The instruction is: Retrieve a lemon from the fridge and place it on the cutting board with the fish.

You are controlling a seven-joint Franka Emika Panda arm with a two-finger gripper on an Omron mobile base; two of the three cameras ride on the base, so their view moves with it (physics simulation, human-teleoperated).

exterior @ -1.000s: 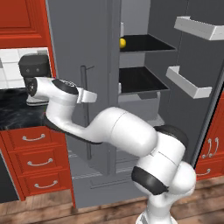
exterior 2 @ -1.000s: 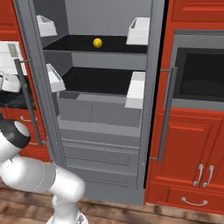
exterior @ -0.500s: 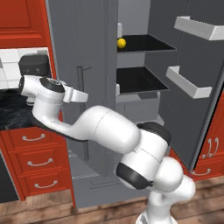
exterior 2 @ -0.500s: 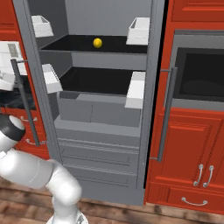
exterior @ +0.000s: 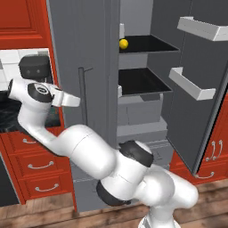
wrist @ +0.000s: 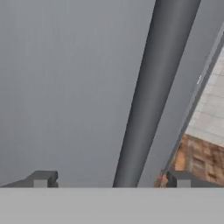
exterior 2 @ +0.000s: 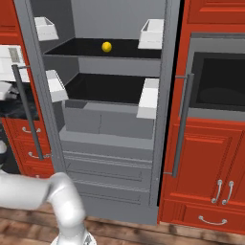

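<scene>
Evidently the step in hand was getting clear of the door so the reach inside could begin. Both leaves of the tall grey French-door fridge (exterior 2: pixel 115 119) stood open, and the small bright yellow lemon (exterior 2: pixel 106 46) lay alone on the upper black shelf (exterior 2: pixel 95 50), toward the back and near the middle, well apart from the white door bins (exterior 2: pixel 152 33). The two-finger gripper (wrist: pixel 111 178) hung beside the long vertical bar handle (wrist: pixel 148 96) of the left door, its dark fingertips (wrist: pixel 41 178) spread wide, with the bar running up between them and neither pad visibly pressing on it; it held nothing.

To do this well, I judged the hand should back straight off the bar before any sideways swing, so a fingertip would not catch it and drag the door partway shut. The arm (exterior: pixel 80 151) then had a long way to travel around the door's edge; lifting to shelf height outside the cabinet and entering level looked safer than sweeping up from below, where the lower shelf and the bins crowd the opening. The lemon would likely roll if nudged, so the fingers should arrive open on either side of it and close gently at its widest part. The cutting board and fish lay out of sight.
</scene>
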